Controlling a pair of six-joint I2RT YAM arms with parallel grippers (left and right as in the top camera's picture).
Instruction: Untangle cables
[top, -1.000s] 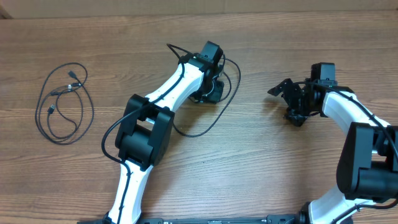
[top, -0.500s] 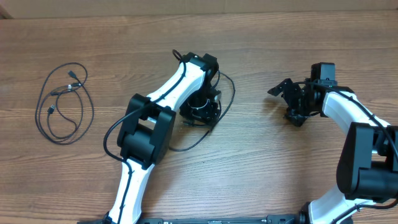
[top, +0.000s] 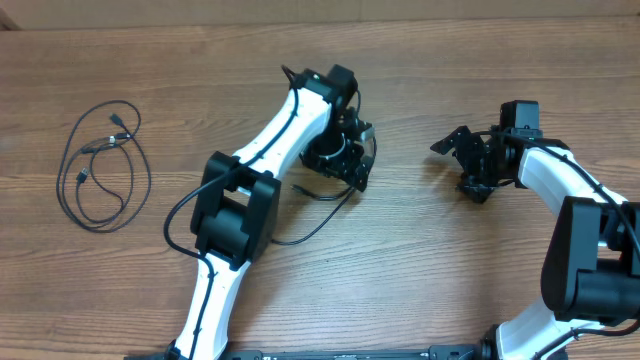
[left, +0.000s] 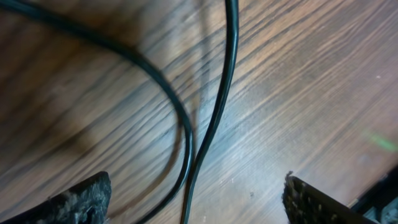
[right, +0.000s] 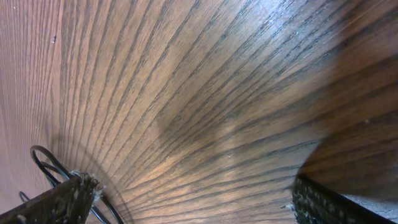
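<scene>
One thin black cable (top: 100, 165) lies coiled in a loop at the table's left, its small plugs inside the loop. A second cable (top: 318, 222) trails on the wood from under my left gripper (top: 350, 162) toward the front. In the left wrist view two strands of this cable (left: 219, 112) run over the wood and meet between the spread fingers (left: 81, 200); my left gripper (left: 196, 182) is open and holds nothing. My right gripper (top: 458, 166) hovers open at the right, apart from both cables. The right gripper (right: 193, 183) has only bare wood between its fingers, with a cable bend (right: 45, 160) far left.
The wooden table (top: 420, 260) spans the view, with its back edge near the top. The left arm's own thicker wire (top: 178, 215) loops beside its elbow. Both arm bases sit at the front edge.
My left gripper has opened and let go of the cable. It shifted slightly right, and the cable's wide loop near it has collapsed toward the front. The right arm is still.
</scene>
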